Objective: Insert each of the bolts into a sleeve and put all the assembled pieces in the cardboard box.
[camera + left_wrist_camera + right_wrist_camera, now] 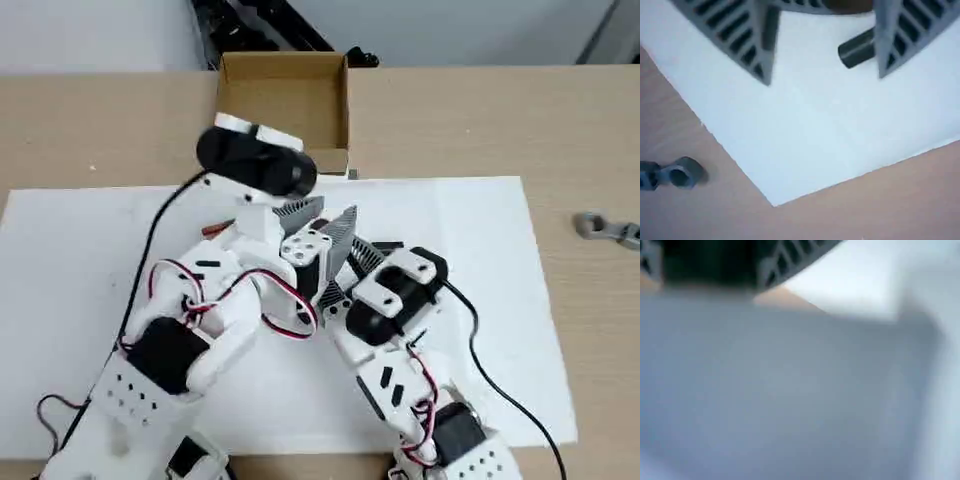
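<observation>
Bench (90, 120) carries a white sheet (80, 260) across the middle of the high view. Both arms rise from the lower edge of that frame and lean in toward its centre. Box (285, 100) stands open at upper centre on bare bench, touching or just beyond the sheet's far edge. The left arm's black camera (255, 165) overlaps the box's lower left corner in that view. Left tool (824, 75): wide, with its ribbed fingers (740, 35) well apart and bare sheet showing between them. A dark cylinder (857, 50) shows at upper right of the left wrist view, right at the inner edge of one finger. Whether it touches that finger or rests on the sheet cannot be told. Right tool (355, 255) sits just right of centre in the high view, close beside the left tool. Its state cannot be told. A grey piece (605, 228) with a hex end lies on bare bench at the right edge of the high view, at mid height. It is off the sheet and well apart from the box and both tools. In the left wrist view the same piece lies at lower left, near the sheet's corner.
</observation>
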`<state>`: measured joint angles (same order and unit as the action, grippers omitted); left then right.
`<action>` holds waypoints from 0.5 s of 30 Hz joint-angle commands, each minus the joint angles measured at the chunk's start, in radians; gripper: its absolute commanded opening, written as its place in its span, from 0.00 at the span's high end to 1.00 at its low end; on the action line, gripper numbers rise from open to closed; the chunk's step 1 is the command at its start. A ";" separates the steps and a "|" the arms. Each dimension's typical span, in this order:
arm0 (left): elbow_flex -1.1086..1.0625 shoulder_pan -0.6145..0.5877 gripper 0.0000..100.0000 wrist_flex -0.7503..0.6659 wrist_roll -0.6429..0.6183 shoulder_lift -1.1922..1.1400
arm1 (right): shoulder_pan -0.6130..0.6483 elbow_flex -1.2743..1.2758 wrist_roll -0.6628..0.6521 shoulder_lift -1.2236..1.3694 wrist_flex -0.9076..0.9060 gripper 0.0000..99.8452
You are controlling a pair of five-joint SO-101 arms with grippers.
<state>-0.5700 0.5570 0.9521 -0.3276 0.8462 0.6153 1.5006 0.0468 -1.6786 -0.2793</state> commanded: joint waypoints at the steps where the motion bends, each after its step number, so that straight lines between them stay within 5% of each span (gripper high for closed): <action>1: 0.136 0.000 0.83 0.133 -0.003 -0.031 | -0.002 -0.029 0.008 0.004 0.027 1.00; 6: 0.312 -0.020 0.81 0.318 0.003 -0.103 | -0.005 -0.103 0.040 0.027 0.019 1.00; 12: 0.490 -0.279 0.85 0.342 0.009 -0.150 | -0.090 -0.301 0.043 0.286 0.025 1.00; 15: 0.489 -0.394 0.94 0.353 0.118 -0.158 | -0.127 -0.463 0.044 0.476 0.030 1.00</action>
<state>-0.1266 0.2562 1.2912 -0.2938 0.6912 0.5247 1.2290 0.0790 -1.3564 -0.2793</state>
